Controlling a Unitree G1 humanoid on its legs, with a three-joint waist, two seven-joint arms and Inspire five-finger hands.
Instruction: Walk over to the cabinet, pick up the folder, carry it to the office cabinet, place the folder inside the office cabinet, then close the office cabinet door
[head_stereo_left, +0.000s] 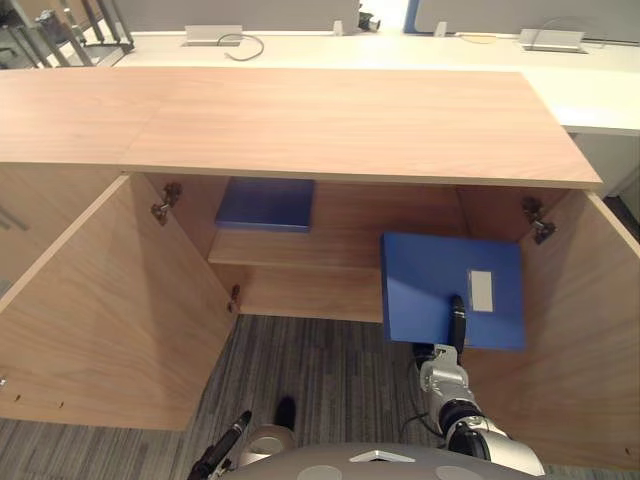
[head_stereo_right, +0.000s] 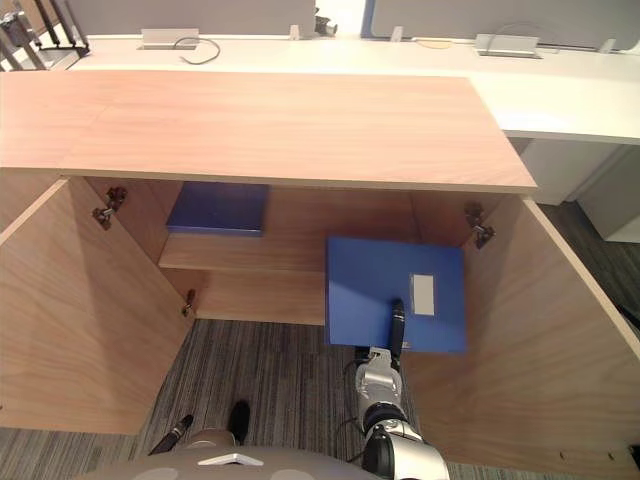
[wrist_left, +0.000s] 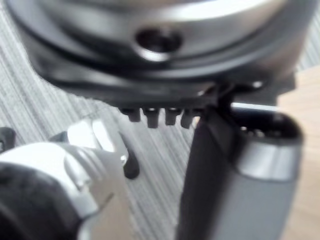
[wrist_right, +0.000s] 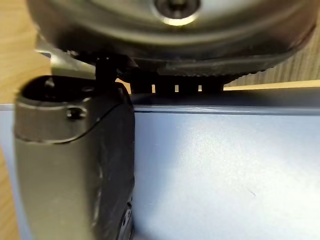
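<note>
One flat blue rectangular folder (head_stereo_left: 430, 280) is pinched at its near edge by the right hand (head_stereo_left: 458, 318), thumb on top, extending forward into the open wooden cabinet's (head_stereo_left: 330, 120) right side, while the left hand (head_stereo_left: 225, 445) hangs low, fingers relaxed.

Folders: two are counted, folder (head_stereo_left: 265, 203) and folder (head_stereo_left: 430, 290).
Doors: two are counted, left door (head_stereo_left: 110, 310) and right door (head_stereo_left: 585, 320).
Hinges: three are seen, hinge (head_stereo_left: 165, 200), hinge (head_stereo_left: 235, 296), hinge (head_stereo_left: 536, 220).
Shelf (head_stereo_left: 290, 250): one is seen.
Cabinet (head_stereo_left: 330, 130): one is seen.
</note>
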